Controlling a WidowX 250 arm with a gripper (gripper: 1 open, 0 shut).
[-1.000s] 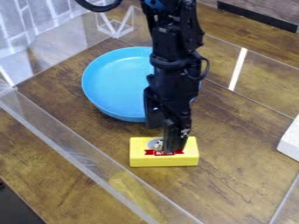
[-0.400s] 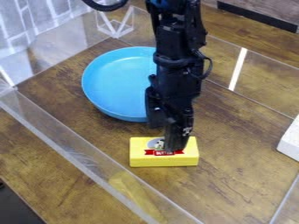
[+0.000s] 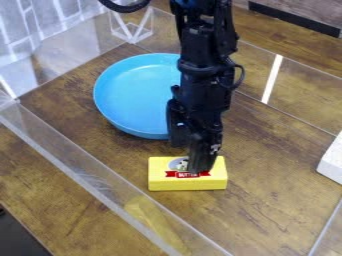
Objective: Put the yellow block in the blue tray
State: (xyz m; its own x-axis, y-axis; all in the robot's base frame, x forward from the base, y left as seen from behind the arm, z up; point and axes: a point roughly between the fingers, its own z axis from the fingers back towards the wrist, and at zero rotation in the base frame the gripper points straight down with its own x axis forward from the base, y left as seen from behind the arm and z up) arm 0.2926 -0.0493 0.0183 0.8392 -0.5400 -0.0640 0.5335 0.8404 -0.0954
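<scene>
The yellow block [image 3: 187, 177] lies flat on the wooden table, its red banner facing up. My gripper [image 3: 197, 160] points straight down over the block's far edge, its dark fingers reaching down to the block's top. The jaws look open, and nothing is lifted. The blue tray [image 3: 123, 95] is a round shallow dish behind and to the left of the block, holding nothing, its right rim partly hidden by the arm [image 3: 203, 60].
Clear plastic walls [image 3: 80, 170] border the table along the front left. A white object [image 3: 331, 160] sits at the right edge. A pale strip [image 3: 273, 78] lies on the wood to the right of the arm.
</scene>
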